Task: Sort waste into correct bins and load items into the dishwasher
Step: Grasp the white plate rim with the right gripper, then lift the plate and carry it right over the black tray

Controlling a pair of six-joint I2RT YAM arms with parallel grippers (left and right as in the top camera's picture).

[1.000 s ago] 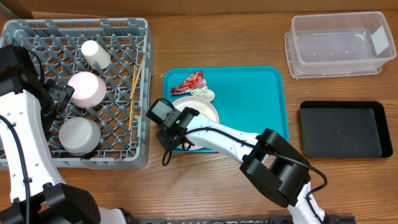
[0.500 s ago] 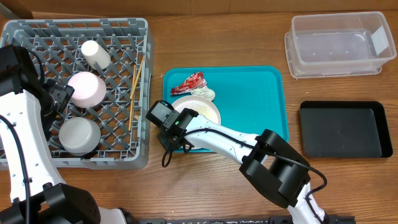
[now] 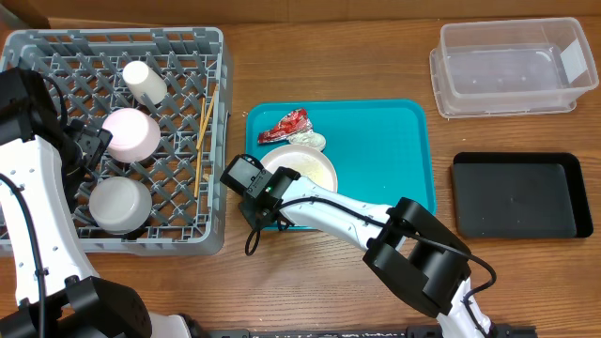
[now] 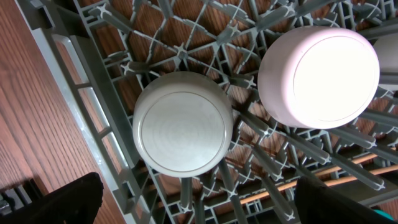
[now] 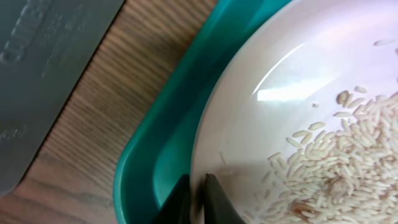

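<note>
My right gripper [image 5: 198, 198] is shut on the rim of the large white plate [image 5: 298, 112], which carries white rice crumbs [image 5: 348, 162]. The plate [image 3: 305, 169] rests on the teal tray [image 3: 394, 150]. A crumpled red wrapper [image 3: 285, 126] and a small white scrap [image 3: 312, 142] lie on the tray behind it. My left gripper [image 4: 193, 205] is open above the grey dish rack [image 3: 28, 235], over a grey bowl [image 4: 181, 123] beside a pale pink bowl [image 4: 318, 76]. The rack also holds a white cup [image 3: 144, 81] and chopsticks [image 3: 203, 136].
A clear plastic tub [image 3: 512, 68] stands at the back right. A shallow black tray [image 3: 518, 195] lies in front of it. Bare wooden table lies between the teal tray and these bins.
My right gripper has closed on the plate's near edge and shifted it slightly toward the tray's middle. The left arm has not moved.
</note>
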